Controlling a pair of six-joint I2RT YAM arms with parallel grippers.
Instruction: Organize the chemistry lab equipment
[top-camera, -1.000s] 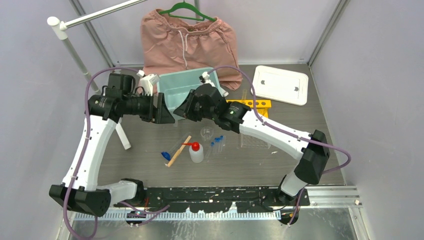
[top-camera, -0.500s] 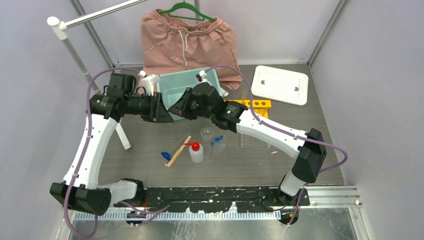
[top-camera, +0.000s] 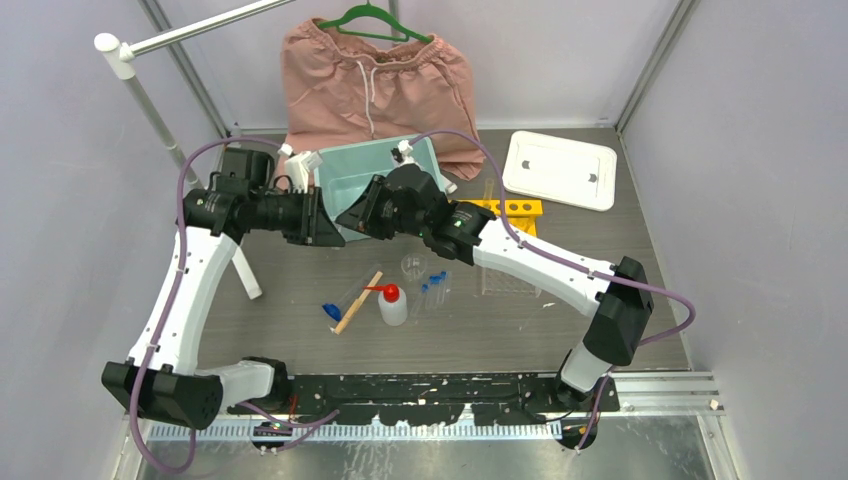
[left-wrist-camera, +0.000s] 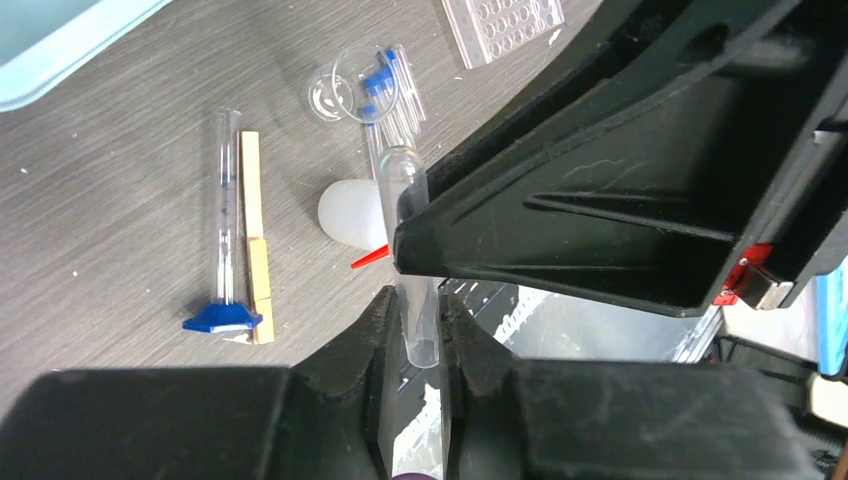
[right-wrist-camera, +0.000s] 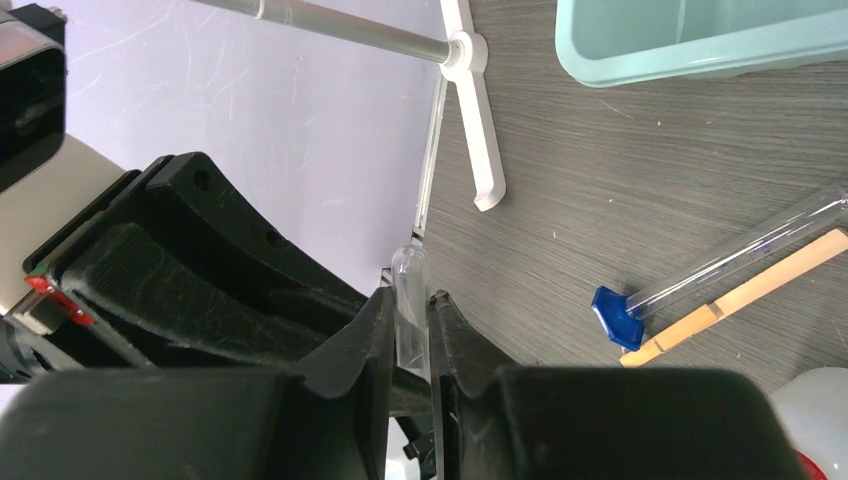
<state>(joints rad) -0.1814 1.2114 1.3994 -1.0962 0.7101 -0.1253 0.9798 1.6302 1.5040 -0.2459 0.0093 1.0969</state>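
A clear uncapped tube hangs in the air between both grippers, in front of the teal bin. My left gripper is shut on its open end. My right gripper is shut on the same tube, with the rounded end sticking out past the fingers. In the top view the two grippers meet nose to nose: left gripper, right gripper. On the table below lie a tiny beaker, blue-capped tubes, a white red-nozzled squeeze bottle, a wooden stick and a blue piece.
A teal bin stands behind the grippers, with its white lid at the back right. Pink shorts hang at the back. A yellow rack and a clear rack sit right of centre. A white stand's foot rests at the left.
My left gripper has closed onto the tube that the right gripper holds. Both grippers have shifted slightly to the left.
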